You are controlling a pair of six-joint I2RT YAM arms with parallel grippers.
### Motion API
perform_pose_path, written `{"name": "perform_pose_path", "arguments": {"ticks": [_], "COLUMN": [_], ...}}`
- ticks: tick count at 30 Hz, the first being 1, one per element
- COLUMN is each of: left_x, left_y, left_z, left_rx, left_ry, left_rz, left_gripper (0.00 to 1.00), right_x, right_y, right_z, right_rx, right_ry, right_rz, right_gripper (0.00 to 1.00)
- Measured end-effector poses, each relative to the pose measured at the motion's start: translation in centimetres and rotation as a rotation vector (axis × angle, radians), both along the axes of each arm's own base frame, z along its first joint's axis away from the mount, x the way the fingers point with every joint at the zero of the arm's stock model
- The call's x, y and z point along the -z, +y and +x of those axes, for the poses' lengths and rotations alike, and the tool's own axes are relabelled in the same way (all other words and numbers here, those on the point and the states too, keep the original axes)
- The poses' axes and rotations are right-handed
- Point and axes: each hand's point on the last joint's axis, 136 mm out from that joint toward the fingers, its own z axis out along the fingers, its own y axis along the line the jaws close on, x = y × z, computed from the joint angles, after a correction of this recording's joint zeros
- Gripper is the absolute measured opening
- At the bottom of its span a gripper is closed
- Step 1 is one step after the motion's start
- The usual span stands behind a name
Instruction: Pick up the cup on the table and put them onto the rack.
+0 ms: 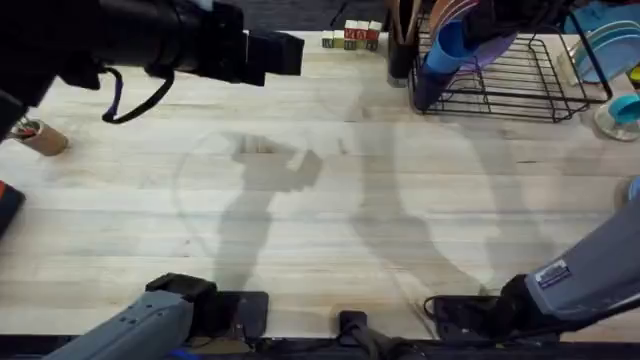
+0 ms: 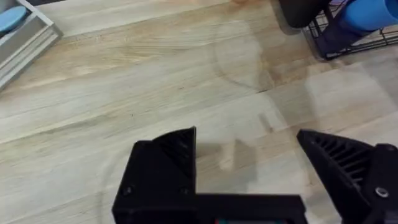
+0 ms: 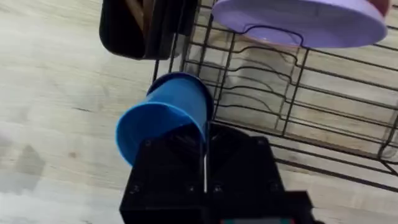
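Observation:
The bright blue cup (image 1: 447,48) (image 3: 165,118) hangs tilted at the left end of the black wire rack (image 1: 520,85) (image 3: 298,118), its mouth facing away from the rack. My right gripper (image 1: 465,35) (image 3: 205,168) is shut on the blue cup's rim. A dark purple cup (image 1: 424,88) (image 2: 339,38) sits just beneath it, at the rack's near left corner. Far to the left, my left gripper (image 1: 285,55) (image 2: 249,155) hovers open over bare table with nothing between its fingers.
A purple plate (image 3: 298,22) stands in the rack beside a black utensil holder (image 1: 400,40) (image 3: 140,28). Wooden blocks (image 1: 352,37) lie at the back. A tan holder with things in it stands far left. A teal bowl (image 1: 625,108) and plates (image 1: 605,45) sit far right.

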Motion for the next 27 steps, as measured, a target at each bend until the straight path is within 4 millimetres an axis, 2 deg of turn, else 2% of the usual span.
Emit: {"name": "perform_pose_path", "arguments": {"ticks": [8, 17, 22, 27], "left_x": [0.00, 0.00, 0.00, 0.00], "left_y": [0.00, 0.00, 0.00, 0.00], "left_z": [0.00, 0.00, 0.00, 0.00], "left_rx": [0.000, 0.000, 0.000, 0.000], "left_ry": [0.000, 0.000, 0.000, 0.000], "left_rz": [0.000, 0.000, 0.000, 0.000], "left_gripper": [0.993, 0.993, 0.994, 0.994], "right_x": [0.08, 0.09, 0.10, -0.17], "right_y": [0.00, 0.00, 0.00, 0.00], "right_z": [0.03, 0.04, 0.02, -0.07], "right_rx": [0.000, 0.000, 0.000, -0.001], "right_ry": [0.002, 0.001, 0.002, -0.003], "right_rz": [0.000, 0.000, 0.000, 0.000], "right_gripper": [0.146, 0.185, 0.241, 0.447]}}
